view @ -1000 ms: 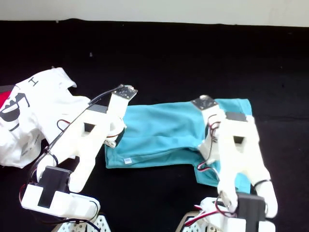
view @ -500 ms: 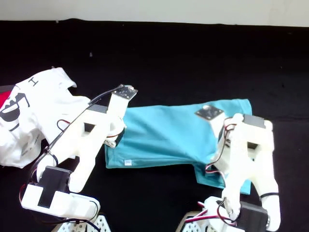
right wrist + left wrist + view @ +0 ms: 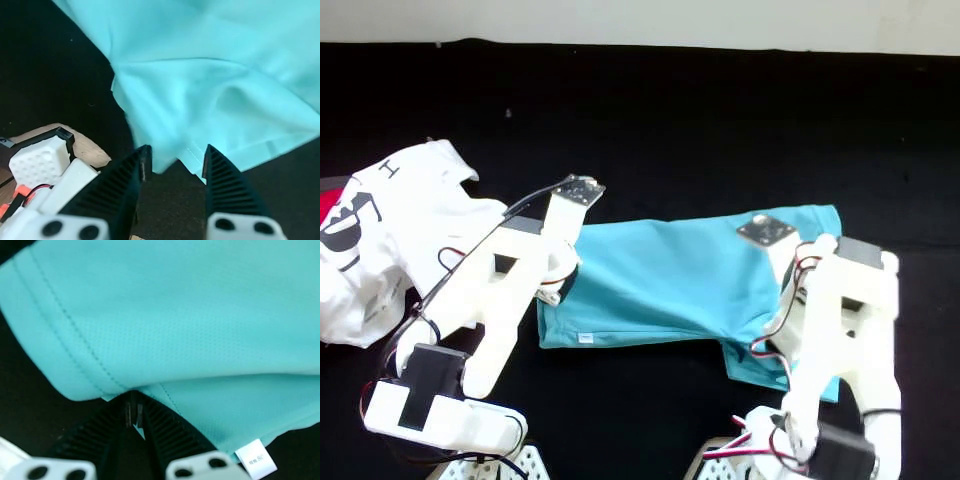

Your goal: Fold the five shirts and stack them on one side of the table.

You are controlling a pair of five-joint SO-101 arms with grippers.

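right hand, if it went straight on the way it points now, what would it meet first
Probably the teal shirt: its edge lies just ahead of the open right hand, in line with the gap. How near it is is hard to judge.

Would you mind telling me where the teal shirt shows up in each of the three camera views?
High view: the teal shirt lies spread across the middle of the picture.
Left wrist view: the shirt stretches beyond the left gripper, which is shut on its hem.
Right wrist view: the shirt's rumpled edge sits at the open right gripper.
Shared landmark: the small white label on the hem, seen beside the left gripper.
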